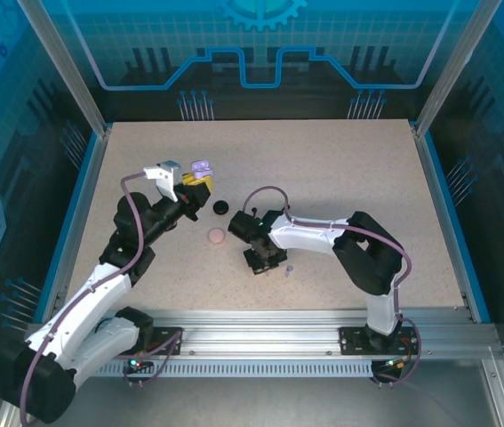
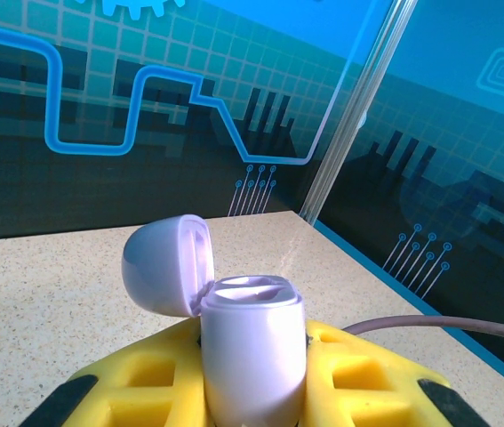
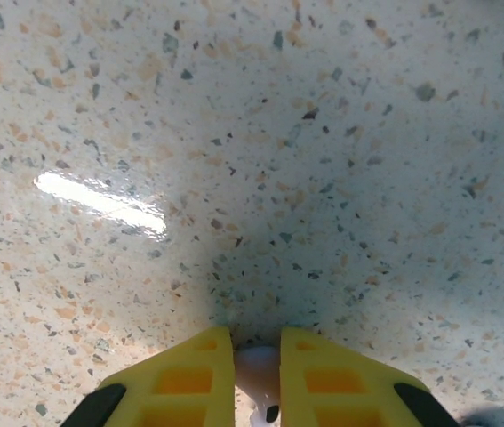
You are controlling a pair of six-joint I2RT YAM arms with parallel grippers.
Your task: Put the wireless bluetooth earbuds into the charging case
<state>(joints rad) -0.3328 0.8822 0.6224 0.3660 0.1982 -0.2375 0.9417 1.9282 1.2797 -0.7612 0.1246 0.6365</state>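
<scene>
My left gripper (image 1: 194,184) is raised over the table's left middle, shut on a lilac charging case (image 1: 201,167). In the left wrist view the case (image 2: 252,356) stands upright between the yellow fingers (image 2: 127,391), its lid (image 2: 167,262) flipped open to the left and its two sockets bare. My right gripper (image 1: 263,260) is down at the tabletop near the centre front. In the right wrist view its yellow fingers (image 3: 189,378) are shut on a pale earbud (image 3: 256,378) that rests against the table. A tiny lilac earbud (image 1: 289,269) lies loose just right of that gripper.
A round pink case (image 1: 217,237) and a round black case (image 1: 221,207) sit between the two grippers. The speckled table (image 1: 340,169) has a blue raised rim and dark and blue printed walls on three sides.
</scene>
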